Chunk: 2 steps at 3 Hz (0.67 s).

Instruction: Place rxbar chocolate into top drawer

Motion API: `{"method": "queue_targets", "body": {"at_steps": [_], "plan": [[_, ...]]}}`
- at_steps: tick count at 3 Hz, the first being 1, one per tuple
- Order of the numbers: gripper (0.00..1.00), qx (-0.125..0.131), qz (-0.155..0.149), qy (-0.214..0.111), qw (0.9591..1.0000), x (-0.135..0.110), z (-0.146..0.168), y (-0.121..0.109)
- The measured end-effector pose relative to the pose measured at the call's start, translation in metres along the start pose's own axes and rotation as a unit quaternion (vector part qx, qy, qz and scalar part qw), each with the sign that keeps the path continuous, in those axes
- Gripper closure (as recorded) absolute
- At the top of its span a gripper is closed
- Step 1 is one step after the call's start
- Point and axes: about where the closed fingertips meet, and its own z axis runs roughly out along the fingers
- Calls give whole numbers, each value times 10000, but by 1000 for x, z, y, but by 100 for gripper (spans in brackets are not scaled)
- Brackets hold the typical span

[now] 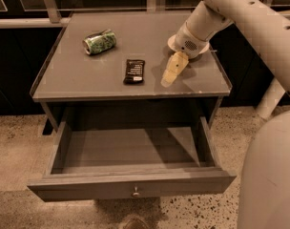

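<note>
The rxbar chocolate (134, 71), a flat black wrapped bar with white lettering, lies on the grey cabinet top (78, 80) near its front edge. The top drawer (130, 187) is pulled open below it, with a small round knob on its front panel, and shows nothing inside. My gripper (170, 76) hangs just above the cabinet top, a short way to the right of the bar and not touching it.
A crushed green can (99, 41) lies at the back left of the cabinet top. A white bowl (202, 46) sits at the back right, mostly behind my arm (240, 13). Speckled floor surrounds the cabinet. Part of my arm fills the lower right.
</note>
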Motion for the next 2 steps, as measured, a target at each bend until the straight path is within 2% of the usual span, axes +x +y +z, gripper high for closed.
{"method": "queue_targets", "body": {"at_steps": [1, 2], "plan": [[0, 107, 79, -101, 9999, 3, -2, -1], [0, 57, -141, -172, 9997, -15, 14, -11]]}}
